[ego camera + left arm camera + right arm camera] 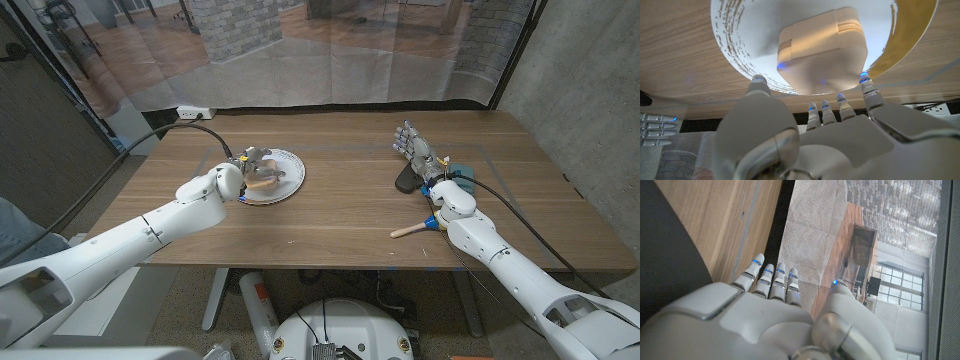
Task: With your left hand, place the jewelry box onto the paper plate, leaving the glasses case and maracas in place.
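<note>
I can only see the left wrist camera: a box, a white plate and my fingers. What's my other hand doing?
Observer: In the head view, the right hand is on the table's right side, fingers apart, holding nothing.
Operator: Is anything next to it?
Observer: Yes, a dark glasses case lies right beside it, partly hidden by the arm.
Operator: And the maracas?
Observer: A maraca with a wooden handle lies by the right forearm near the table's front edge, well apart from the paper plate.
</note>
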